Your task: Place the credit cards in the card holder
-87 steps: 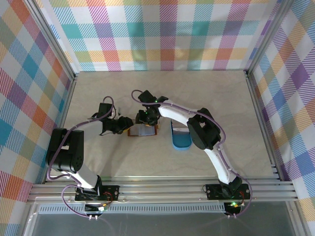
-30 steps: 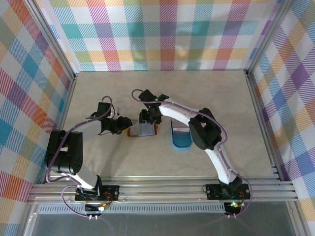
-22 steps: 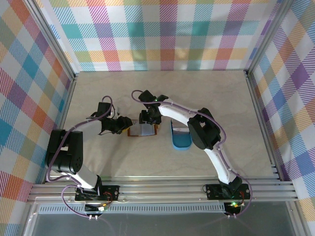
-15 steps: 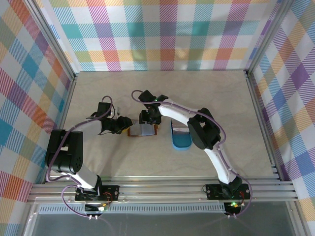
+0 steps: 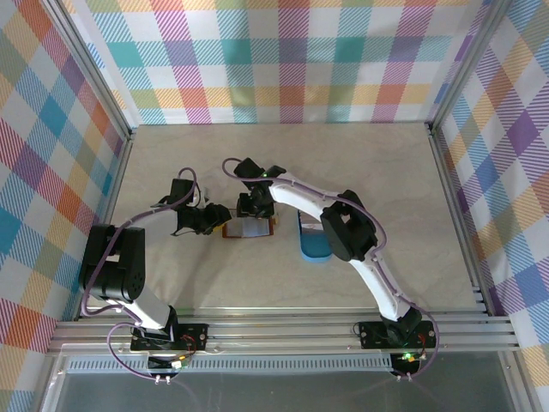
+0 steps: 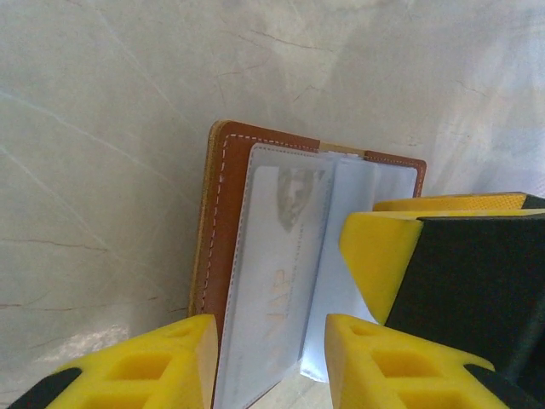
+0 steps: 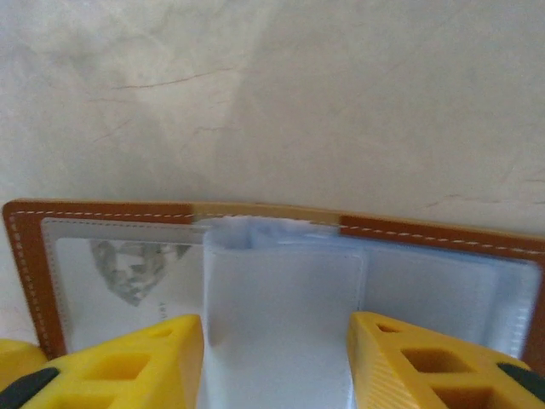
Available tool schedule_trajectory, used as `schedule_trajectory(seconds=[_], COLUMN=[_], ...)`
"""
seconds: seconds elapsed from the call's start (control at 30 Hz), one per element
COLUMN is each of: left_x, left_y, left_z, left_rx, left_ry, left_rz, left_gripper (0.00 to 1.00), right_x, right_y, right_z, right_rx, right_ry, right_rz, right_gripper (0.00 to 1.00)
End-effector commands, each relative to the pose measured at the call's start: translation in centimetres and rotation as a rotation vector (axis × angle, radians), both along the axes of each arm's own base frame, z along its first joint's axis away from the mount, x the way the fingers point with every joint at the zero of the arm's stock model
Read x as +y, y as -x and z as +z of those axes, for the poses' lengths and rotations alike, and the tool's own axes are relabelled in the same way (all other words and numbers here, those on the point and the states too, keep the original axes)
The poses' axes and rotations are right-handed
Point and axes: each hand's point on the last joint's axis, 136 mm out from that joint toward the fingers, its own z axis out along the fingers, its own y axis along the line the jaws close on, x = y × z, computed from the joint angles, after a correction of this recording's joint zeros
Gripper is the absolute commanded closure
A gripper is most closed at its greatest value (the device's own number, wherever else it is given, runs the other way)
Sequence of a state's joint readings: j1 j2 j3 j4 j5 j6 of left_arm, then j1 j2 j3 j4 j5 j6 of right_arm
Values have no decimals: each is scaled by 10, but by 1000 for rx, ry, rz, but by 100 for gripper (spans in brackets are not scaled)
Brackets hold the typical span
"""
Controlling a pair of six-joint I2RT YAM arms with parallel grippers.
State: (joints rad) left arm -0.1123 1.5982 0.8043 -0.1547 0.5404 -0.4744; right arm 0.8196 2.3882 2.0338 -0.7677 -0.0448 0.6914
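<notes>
Lying opened flat on the pale marbled tabletop, the small reddish-brown leather card holder sits near the table's middle, between the two grippers; its stitched brown border frames clear plastic sleeves, seen in the left wrist view and in the right wrist view. One pale grey-white credit card with a silvery mark lies inside the sleeve at the holder's left side, also seen through the plastic from the left wrist camera. A pale white rounded-corner sheet rises over the holder's middle; whether it is a card or a loose sleeve leaf I cannot tell. The right gripper hangs directly over the holder, its yellow fingers at a middling width with that white sheet spanning the gap and its side edges meeting both of them; whether they pinch it I cannot tell. The left gripper is at the holder's left end, its yellow fingers apart at a moderate width, with the sleeve holding the card running in between them; whether they clamp it I cannot tell. One of the right gripper's fingers is just beside the left gripper. A blue oval plastic tray sits just to the right of the holder, partly under the right arm; walls of bright checked cloth enclose the table.
</notes>
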Motion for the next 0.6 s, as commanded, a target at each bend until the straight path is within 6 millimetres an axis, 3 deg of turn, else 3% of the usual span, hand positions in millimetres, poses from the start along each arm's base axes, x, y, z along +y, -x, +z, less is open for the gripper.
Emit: schedule_trajectory(seconds=[0.0,0.57], left_x=[3,7], left_y=[-3,0], left_z=[3,5], left_rx=[-16,-8], left_ry=[-4,-25], left_rz=[-4,8], left_gripper=[62,62], right_x=[7,26], right_y=[14,18], right_z=[-10,7], right_rx=[75,70], right_ry=[-12,-102], right_rz=[1,2], right_gripper=[54,73])
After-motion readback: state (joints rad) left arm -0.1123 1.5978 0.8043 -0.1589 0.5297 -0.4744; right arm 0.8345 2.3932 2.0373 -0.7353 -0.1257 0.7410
